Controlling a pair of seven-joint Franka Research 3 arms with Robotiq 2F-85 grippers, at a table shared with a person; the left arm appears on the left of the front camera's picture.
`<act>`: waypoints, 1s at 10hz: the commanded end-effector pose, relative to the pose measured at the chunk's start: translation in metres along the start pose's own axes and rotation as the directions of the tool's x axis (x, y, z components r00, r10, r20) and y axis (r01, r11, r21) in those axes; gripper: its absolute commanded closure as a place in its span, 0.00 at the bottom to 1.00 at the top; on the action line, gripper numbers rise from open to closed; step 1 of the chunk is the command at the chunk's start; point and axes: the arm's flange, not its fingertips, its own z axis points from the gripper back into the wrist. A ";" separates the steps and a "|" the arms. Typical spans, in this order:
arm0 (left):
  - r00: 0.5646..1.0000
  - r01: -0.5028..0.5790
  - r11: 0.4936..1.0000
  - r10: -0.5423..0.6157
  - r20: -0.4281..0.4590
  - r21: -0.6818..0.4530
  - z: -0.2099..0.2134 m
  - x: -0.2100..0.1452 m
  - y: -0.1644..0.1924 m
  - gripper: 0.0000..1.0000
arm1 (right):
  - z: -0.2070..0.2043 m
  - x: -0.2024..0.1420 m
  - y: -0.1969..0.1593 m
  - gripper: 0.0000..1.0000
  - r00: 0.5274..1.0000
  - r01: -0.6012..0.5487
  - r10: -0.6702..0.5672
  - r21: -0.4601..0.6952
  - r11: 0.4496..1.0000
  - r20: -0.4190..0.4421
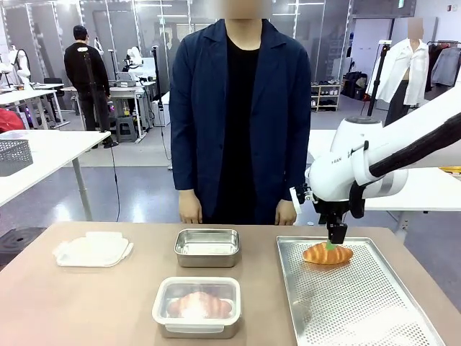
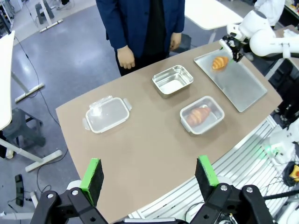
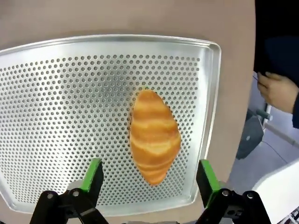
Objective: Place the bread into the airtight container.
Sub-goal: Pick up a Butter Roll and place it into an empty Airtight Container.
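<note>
Right tool point(image 3: 149, 177): wide open in your wrist view, bread point(image 3: 154, 135) mid-frame between pads point(image 3: 93, 175).
Front view: opening hidden.
Left tool point(image 2: 149, 176): wide open over tabletop point(image 2: 140, 154).

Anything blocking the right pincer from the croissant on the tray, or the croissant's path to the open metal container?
Nothing visible. The open right pincer hovers just above the croissant, gap clear. Toward the open container there is only the tray rim and bare table; the lidded container sits nearer the robot, off that line.
</note>
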 end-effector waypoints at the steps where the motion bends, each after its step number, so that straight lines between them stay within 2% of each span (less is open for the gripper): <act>1: 1.000 0.007 1.000 -0.007 0.003 -0.006 0.001 0.001 -0.001 0.00 | -0.017 -0.006 -0.014 0.00 1.000 -0.009 0.008 0.013 1.000 0.011; 3: 1.000 0.007 1.000 -0.007 0.003 -0.006 0.001 0.001 -0.001 0.00 | -0.036 -0.008 -0.020 0.00 1.000 -0.007 0.008 0.037 0.999 -0.025; 10: 1.000 0.007 1.000 -0.007 0.003 -0.006 0.001 0.001 -0.001 0.00 | -0.079 -0.018 -0.045 0.00 0.999 0.041 -0.038 0.121 0.992 -0.026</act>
